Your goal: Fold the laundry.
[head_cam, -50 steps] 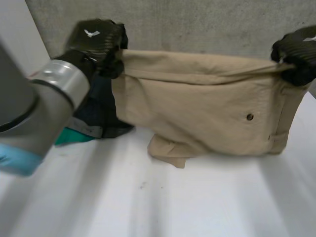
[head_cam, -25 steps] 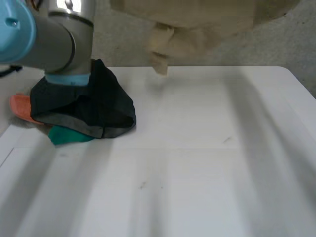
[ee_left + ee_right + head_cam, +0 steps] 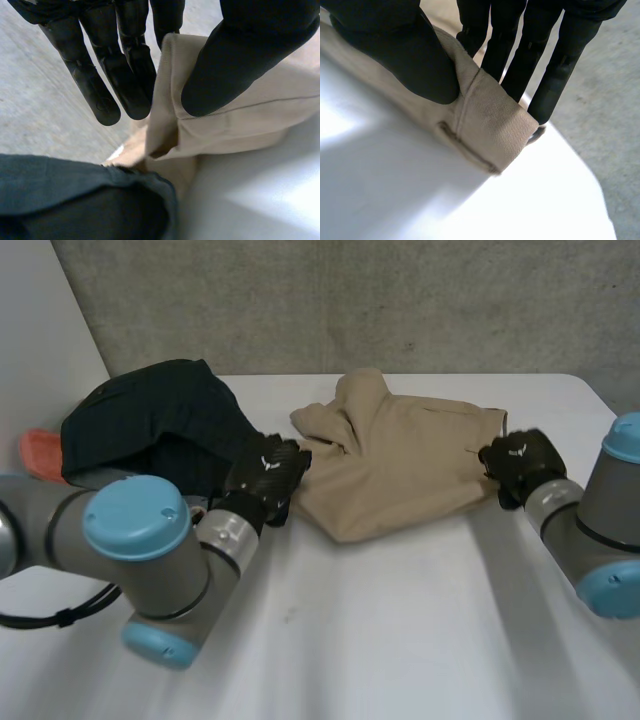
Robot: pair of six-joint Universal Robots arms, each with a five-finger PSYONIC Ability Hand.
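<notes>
Head view: tan garment (image 3: 400,465) lies rumpled on the white table (image 3: 400,630), toward the far edge, roughly centred. Left hand (image 3: 268,478) sits at the garment's left edge and right hand (image 3: 520,465) at its right edge, each touching the cloth. A dark garment (image 3: 150,420) is heaped beside the left hand, just beside the tan one. An orange cloth (image 3: 40,452) pokes out from beyond that heap.

Left wrist view: the tan garment's hemmed edge runs up between thumb and fingers (image 3: 125,75). The thumb presses on its upper face and the straight fingers stand behind the edge, so the cloth is pinched. The dark garment lies near, below the fingertips.

Right wrist view: a folded, stitched hem of the tan garment is held between the thumb on top and the straight fingers (image 3: 530,55) behind it, a pinch grasp. The hem's corner juts past the thumb and is held above the table.
</notes>
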